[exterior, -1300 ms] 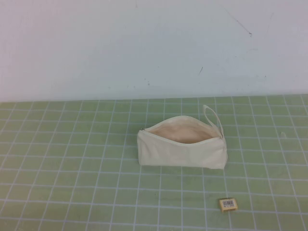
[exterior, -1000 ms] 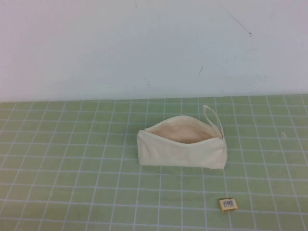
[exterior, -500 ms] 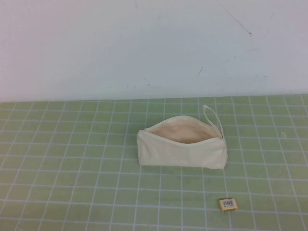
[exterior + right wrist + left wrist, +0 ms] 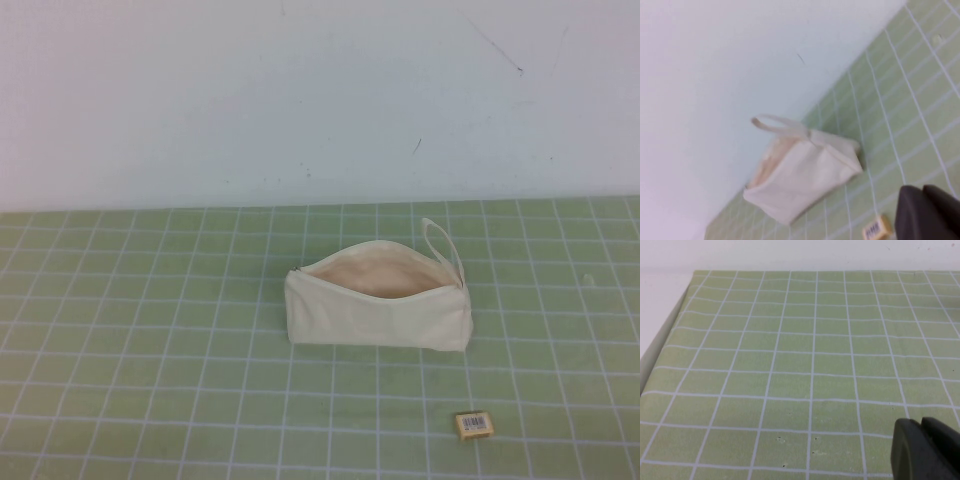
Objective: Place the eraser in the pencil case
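The cream pencil case (image 4: 378,318) lies on the green grid mat (image 4: 150,350) in the middle. Its zip is open and the beige lining (image 4: 375,272) shows; a loop strap (image 4: 437,238) sticks out at its right end. The tan eraser (image 4: 473,424) with a barcode label lies flat on the mat, in front of the case's right end. Neither gripper shows in the high view. The right wrist view shows the case (image 4: 800,175), the eraser (image 4: 876,231) and my right gripper (image 4: 923,190), shut and empty, well above the mat. My left gripper (image 4: 921,424) is shut and empty over bare mat.
A white wall (image 4: 320,100) rises behind the mat. The mat's left edge (image 4: 665,340) shows in the left wrist view, with a white surface beyond it.
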Robot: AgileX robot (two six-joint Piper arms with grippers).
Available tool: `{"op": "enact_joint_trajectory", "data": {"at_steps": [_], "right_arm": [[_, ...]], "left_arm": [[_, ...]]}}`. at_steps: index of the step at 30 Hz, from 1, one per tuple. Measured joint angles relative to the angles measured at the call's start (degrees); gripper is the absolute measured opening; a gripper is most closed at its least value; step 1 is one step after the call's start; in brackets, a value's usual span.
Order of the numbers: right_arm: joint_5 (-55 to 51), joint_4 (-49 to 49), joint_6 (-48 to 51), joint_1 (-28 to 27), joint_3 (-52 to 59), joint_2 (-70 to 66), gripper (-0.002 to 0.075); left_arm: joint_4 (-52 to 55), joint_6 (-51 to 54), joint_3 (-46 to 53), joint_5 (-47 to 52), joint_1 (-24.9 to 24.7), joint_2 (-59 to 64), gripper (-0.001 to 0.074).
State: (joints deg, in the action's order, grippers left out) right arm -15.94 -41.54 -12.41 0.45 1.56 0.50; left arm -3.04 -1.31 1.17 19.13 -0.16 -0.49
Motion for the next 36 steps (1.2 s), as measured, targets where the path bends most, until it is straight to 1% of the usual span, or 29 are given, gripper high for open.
{"op": "enact_joint_trajectory", "data": {"at_steps": [5, 8, 12, 15, 19, 22, 25, 29, 32, 34, 36], "right_arm": [[6.3, -2.7, 5.5, 0.0, 0.0, 0.0, -0.0001], [5.8, -2.8, 12.4, 0.0, -0.4, 0.0, -0.0001], [-3.1, -1.7, 27.2, 0.0, -7.4, -0.4, -0.0001], [-12.0, 4.4, 32.4, 0.0, -16.4, -5.5, -0.0001], [-25.7, 16.1, 34.2, 0.0, -29.3, -16.8, -0.0001], [-36.1, 21.0, 34.7, 0.0, -39.1, -25.7, -0.0001], [-44.0, 22.6, 35.0, 0.0, -47.8, -34.6, -0.0001], [-49.9, 22.3, 35.3, 0.0, -54.2, -44.2, -0.0001], [-53.6, 20.5, 37.7, 0.4, -57.0, -50.9, -0.0001], [-53.6, 19.8, 39.0, 1.9, -58.0, -55.1, -0.0001], [-53.5, 21.2, 38.1, 6.2, -58.4, -60.2, -0.0001]], "left_arm": [[0.0, 0.0, 0.0, 0.0, 0.0, 0.0, -0.0003], [0.0, 0.0, 0.0, 0.0, 0.0, 0.0, -0.0003], [0.0, 0.0, 0.0, 0.0, 0.0, 0.0, -0.0003], [0.0, 0.0, 0.0, 0.0, 0.0, 0.0, -0.0003], [0.0, 0.0, 0.0, 0.0, 0.0, 0.0, -0.0003], [0.0, 0.0, 0.0, 0.0, 0.0, 0.0, -0.0003], [0.0, 0.0, 0.0, 0.0, 0.0, 0.0, -0.0003], [0.0, 0.0, 0.0, 0.0, 0.0, 0.0, -0.0003], [0.0, 0.0, 0.0, 0.0, 0.0, 0.0, -0.0003], [0.0, 0.0, 0.0, 0.0, 0.0, 0.0, -0.0003], [0.0, 0.0, 0.0, 0.0, 0.0, 0.0, -0.0003]]}}
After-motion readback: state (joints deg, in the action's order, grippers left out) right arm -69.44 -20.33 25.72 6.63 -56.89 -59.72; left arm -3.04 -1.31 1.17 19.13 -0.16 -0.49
